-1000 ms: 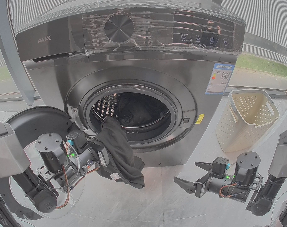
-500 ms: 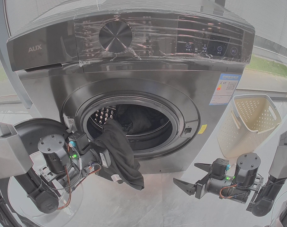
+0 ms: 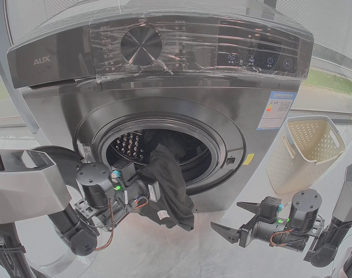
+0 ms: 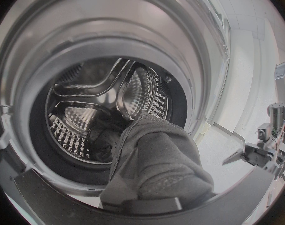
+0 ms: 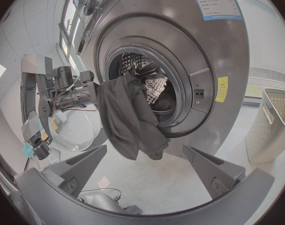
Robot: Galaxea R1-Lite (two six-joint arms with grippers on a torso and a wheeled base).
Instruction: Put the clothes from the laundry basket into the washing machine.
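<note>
My left gripper [image 3: 154,190] is shut on a black garment [image 3: 170,192] just in front of the washing machine's round opening [image 3: 160,151]. The cloth drapes over the gripper and hangs below the opening's lower rim. The left wrist view has the garment [image 4: 158,160] bunched close up, with the steel drum [image 4: 117,100] behind it and another dark piece of clothing [image 4: 100,138] lying inside. In the right wrist view the garment [image 5: 127,116] hangs before the opening. My right gripper [image 3: 238,219] is open and empty, low over the floor at the machine's right. The cream laundry basket [image 3: 305,153] stands right of the machine.
The washer's door [image 3: 58,157] is swung open at the left, behind my left arm. Grey floor [image 3: 191,251] lies bare between the two arms. A window wall runs behind the basket.
My left gripper has carried the black garment to the right and toward the drum opening. The head camera shifted earlier. The right gripper has hardly moved.
</note>
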